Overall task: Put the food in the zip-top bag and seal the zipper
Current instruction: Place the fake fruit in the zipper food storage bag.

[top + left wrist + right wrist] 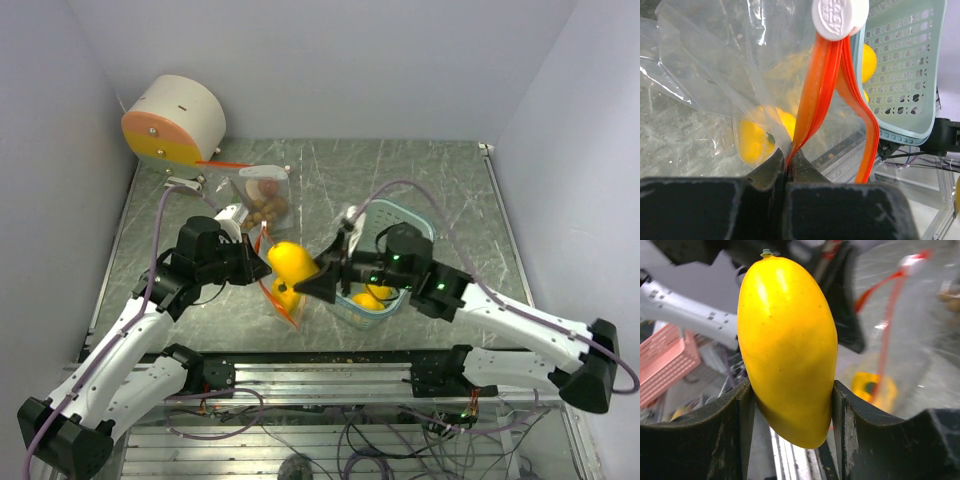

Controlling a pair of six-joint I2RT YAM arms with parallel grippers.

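My right gripper point(790, 405) is shut on a yellow-orange fruit point(787, 345) and holds it in the air at the mouth of the zip-top bag point(270, 215); the fruit also shows from above point(290, 262). My left gripper point(788, 162) is shut on the bag's orange zipper strip point(812, 95), holding that side up. The white slider point(839, 17) sits at the far end of the strip. One yellow fruit point(757, 137) lies inside the bag near its mouth. The brown bunch point(268, 208) and a reddish fruit point(266, 186) lie in another clear bag behind this one.
The pale teal basket point(418, 226) stands right of the bag with yellow fruits point(370, 297) in it. A round white and orange device point(172, 122) stands at the back left. Grey walls close in the table on three sides.
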